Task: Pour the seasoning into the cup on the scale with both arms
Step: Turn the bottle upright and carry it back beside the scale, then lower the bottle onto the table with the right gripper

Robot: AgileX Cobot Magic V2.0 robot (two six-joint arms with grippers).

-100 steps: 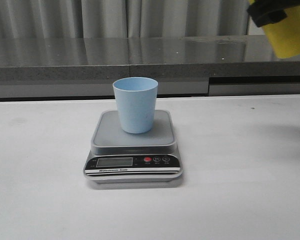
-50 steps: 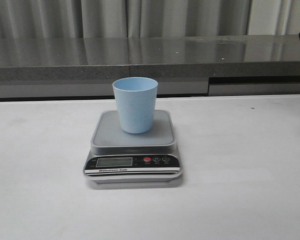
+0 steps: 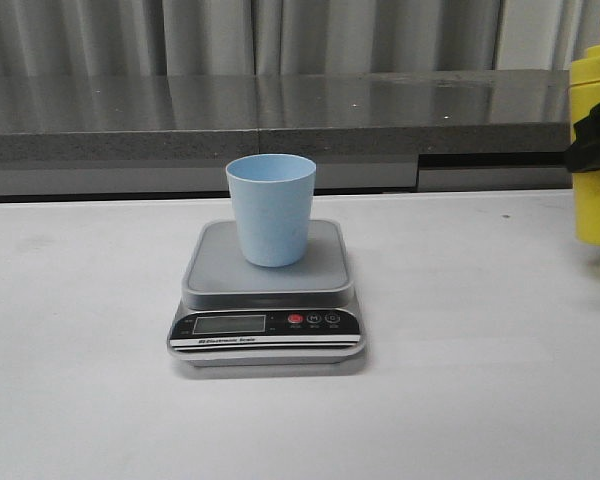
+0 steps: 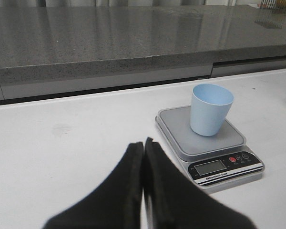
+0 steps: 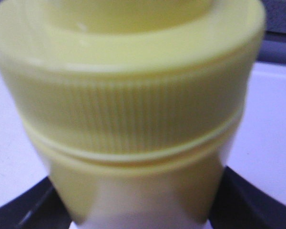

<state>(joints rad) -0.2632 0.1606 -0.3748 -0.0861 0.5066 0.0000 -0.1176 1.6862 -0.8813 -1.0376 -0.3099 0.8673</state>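
Yellow plastic fills the right wrist view: the seasoning bottle [image 5: 133, 119] is held upright, its ribbed screw top close to the lens, with the right gripper [image 5: 133, 217] clamped around the body just below the collar. In the front view the bottle [image 3: 597, 150] is seen at the far right edge, upright and low, well apart from the scale [image 3: 267, 300]. Half a second ago only a sliver of it was seen higher at that edge, and a second ago it was tilted near the top corner, so it has been brought down and righted, away from the cup. Whether its base touches the table [image 3: 80, 400] cannot be told. The pale blue cup [image 3: 271, 210] stands upright on the grey platform; its contents cannot be seen. The left gripper [image 4: 143, 148] is pressed shut on nothing, held high and well away from the scale. Pouring is judged to be over or paused, with the bottle being set aside.
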